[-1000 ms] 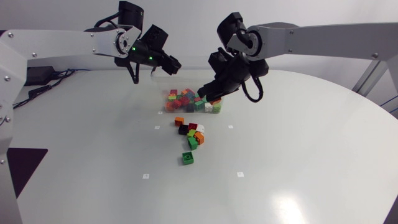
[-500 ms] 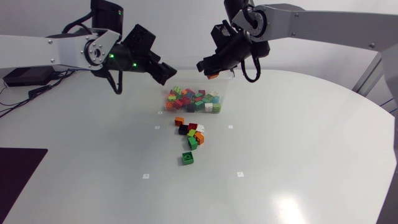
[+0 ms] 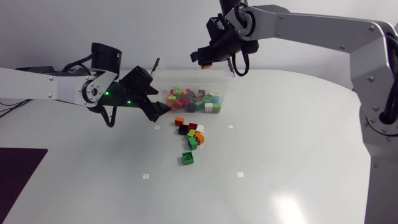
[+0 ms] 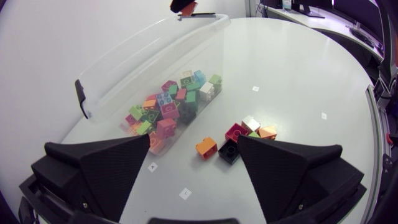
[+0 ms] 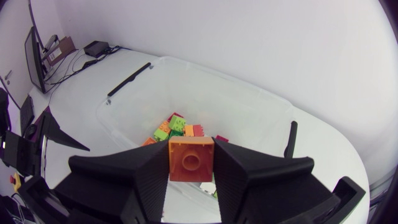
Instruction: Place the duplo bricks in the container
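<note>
Pinched the orange brick (image 5: 190, 158), likely light, stiff and slick, by 2 flat sides in the right gripper (image 3: 204, 60) over the container (image 4: 149, 68), with the left gripper (image 4: 194, 142) spread.

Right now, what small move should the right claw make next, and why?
Probably open the right claw: it pinches an orange duplo brick between both fingers, and its wrist view shows the clear container open directly beneath, so the brick should drop in with the bricks already inside.
</note>
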Available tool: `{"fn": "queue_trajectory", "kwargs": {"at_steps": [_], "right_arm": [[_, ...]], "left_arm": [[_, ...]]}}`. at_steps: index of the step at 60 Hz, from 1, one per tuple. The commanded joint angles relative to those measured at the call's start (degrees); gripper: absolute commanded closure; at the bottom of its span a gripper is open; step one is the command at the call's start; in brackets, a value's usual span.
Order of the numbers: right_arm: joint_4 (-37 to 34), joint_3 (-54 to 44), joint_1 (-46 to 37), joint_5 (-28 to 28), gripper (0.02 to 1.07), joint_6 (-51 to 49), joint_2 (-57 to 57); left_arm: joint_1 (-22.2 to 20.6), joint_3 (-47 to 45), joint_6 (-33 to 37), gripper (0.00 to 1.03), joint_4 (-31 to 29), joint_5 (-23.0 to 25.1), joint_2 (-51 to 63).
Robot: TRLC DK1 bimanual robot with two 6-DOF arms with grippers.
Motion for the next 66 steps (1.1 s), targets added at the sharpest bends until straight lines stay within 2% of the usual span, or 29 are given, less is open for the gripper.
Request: {"fn": "queue_trajectory", "kwargs": {"at_steps": [1, 13, 23, 30, 36, 38, 42, 53, 66], "right_arm": [[0.89, 2.14, -0.83, 0.30, 0.94, 1.87, 2.83], [3.09, 5.12, -1.36, 0.83, 0.94, 2.40, 5.91], [4.59, 8.02, -1.71, 1.62, 0.93, 2.84, 8.54], [4.32, 10.84, -1.71, 2.32, 0.78, 3.10, 10.30], [4.15, 11.19, -1.44, 3.11, 0.47, 3.10, 10.13], [3.79, 10.92, -1.27, 3.38, 0.34, 3.10, 9.78], [3.36, 9.34, -1.09, 3.64, 0.20, 3.10, 8.54], [5.99, 0.91, -0.83, 4.43, 0.12, 3.01, 2.13], [10.56, -13.68, -0.74, 4.35, 0.12, 2.57, -8.59]], "left_arm": [[-0.55, -2.32, 1.11, 0.06, 2.10, 0.57, 3.34], [-2.74, -2.41, -0.82, 0.06, 5.18, 0.30, 7.91], [-4.24, 0.14, -5.13, 0.06, 6.67, -3.47, 12.84], [-4.50, 2.07, -8.29, 0.06, 7.02, -4.71, 15.12], [-4.85, 3.83, -10.93, 0.06, 7.20, -5.94, 16.53], [-4.94, 4.45, -12.07, 0.06, 7.37, -6.11, 17.05], [-5.20, 5.32, -13.83, 0.06, 7.81, -6.90, 17.76], [-6.17, 8.66, -17.70, 0.06, 8.25, -10.42, 21.36], [-7.58, 10.25, -19.37, 0.06, 8.87, -15.69, 23.03]]}}
